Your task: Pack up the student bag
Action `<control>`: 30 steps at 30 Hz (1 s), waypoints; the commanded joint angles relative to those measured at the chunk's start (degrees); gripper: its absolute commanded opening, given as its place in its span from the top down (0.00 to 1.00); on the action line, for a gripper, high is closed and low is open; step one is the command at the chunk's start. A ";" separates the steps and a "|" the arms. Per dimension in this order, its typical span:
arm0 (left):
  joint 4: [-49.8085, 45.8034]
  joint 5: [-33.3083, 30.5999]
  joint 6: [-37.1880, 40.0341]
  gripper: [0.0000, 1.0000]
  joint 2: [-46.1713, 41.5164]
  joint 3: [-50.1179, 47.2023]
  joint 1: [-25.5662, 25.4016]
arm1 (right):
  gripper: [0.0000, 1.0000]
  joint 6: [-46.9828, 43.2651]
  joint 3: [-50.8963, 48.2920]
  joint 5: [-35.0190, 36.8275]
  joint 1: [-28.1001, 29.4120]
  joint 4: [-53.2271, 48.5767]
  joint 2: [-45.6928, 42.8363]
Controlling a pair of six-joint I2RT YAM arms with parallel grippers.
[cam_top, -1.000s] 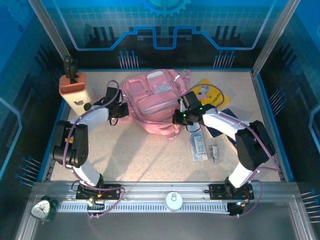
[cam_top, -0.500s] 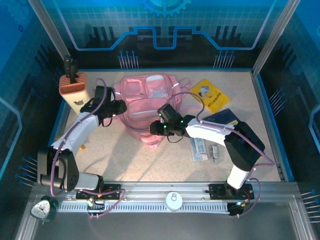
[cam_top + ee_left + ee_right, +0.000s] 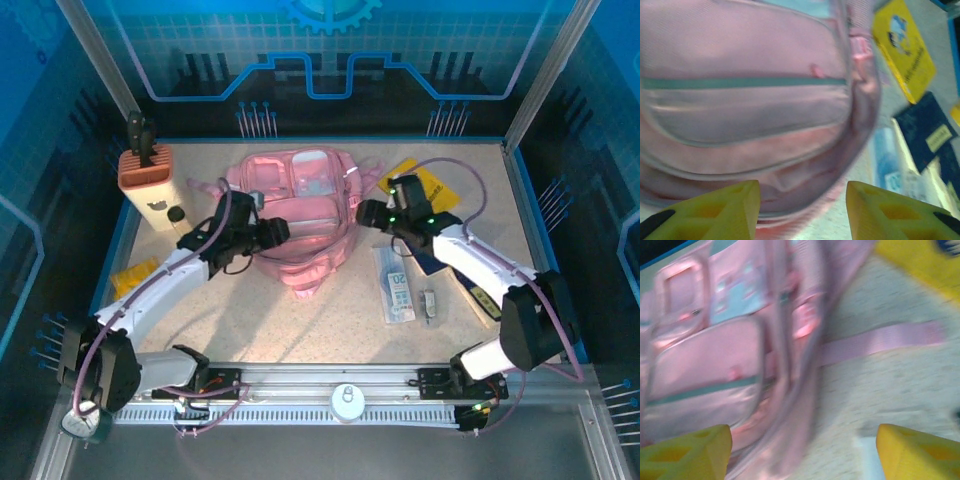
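The student bag point(image 3: 300, 205) is a soft pink backpack lying flat in the middle of the table with its front pockets up. My left gripper point(image 3: 279, 232) hovers at its lower left edge. In the left wrist view that gripper point(image 3: 802, 212) is open, its yellow fingertips point(image 3: 735, 210) wide apart just short of the bag point(image 3: 750, 100). My right gripper point(image 3: 362, 212) is at the bag's right side. It is open too point(image 3: 805, 455), with bare table between its fingertips point(image 3: 920, 452), the bag point(image 3: 715, 365) to the left and a pink strap point(image 3: 880, 340) beyond.
Right of the bag lie a yellow booklet point(image 3: 425, 185), a dark blue notebook point(image 3: 470, 270), a blue-and-white pack point(image 3: 397, 290) and a small grey item point(image 3: 428, 305). A tan holder point(image 3: 145, 172) stands at the back left, with a yellow object point(image 3: 135, 275) by the left wall.
Both grippers have opened. The left one moved from the bag's left side to its lower left edge. The right one swung across the bag's front and back to its right side.
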 commanded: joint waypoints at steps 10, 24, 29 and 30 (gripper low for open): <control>9.45 -5.73 -9.52 0.50 14.87 8.40 -17.43 | 0.16 -4.09 13.18 -7.79 -17.60 -4.64 16.23; 9.01 -7.10 -11.28 0.50 24.46 16.44 -21.35 | 0.14 -2.95 22.66 -13.29 -22.75 -5.78 30.77; 8.47 -8.15 -11.29 0.49 24.85 16.94 -21.41 | 0.14 -1.71 21.09 -14.23 -22.23 -5.29 31.76; 8.19 -8.45 -11.17 0.49 24.93 17.19 -21.30 | 0.13 -1.45 20.28 -14.42 -22.01 -4.88 31.38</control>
